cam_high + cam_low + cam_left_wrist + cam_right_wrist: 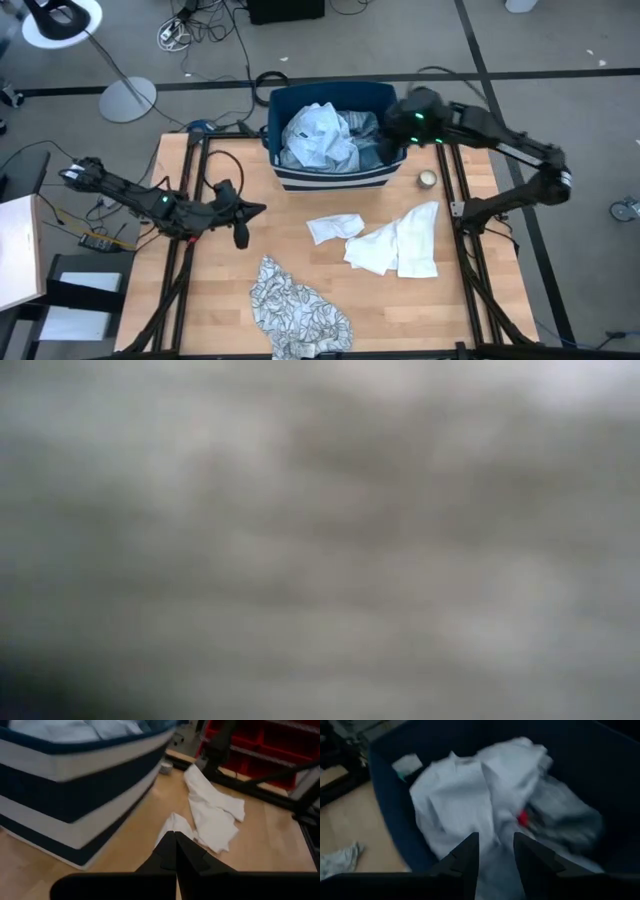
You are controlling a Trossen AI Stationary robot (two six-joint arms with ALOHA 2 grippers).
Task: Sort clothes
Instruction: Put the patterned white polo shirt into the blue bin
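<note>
A dark blue bin with white stripes [330, 180] stands at the table's far middle. It holds a heap of clothes: a pale blue one [460, 795] on top, a grey one [565, 820] and a small red one [522, 817]. My right gripper [495, 852] has closed on cloth from this heap, over the bin's right half [388, 148]. Two white garments [335, 228] [400, 245] lie flat on the table in front of the bin, and a grey-white leaf-print one [295, 305] lies near the front edge. My left gripper [175, 847] is shut and empty over the table left of the bin [258, 209].
A small round object [428, 179] sits on the table right of the bin. Black frame rails [460, 230] run along both sides of the wooden table. The low view shows only a grey blur. Red storage bins [280, 740] stand beyond the table.
</note>
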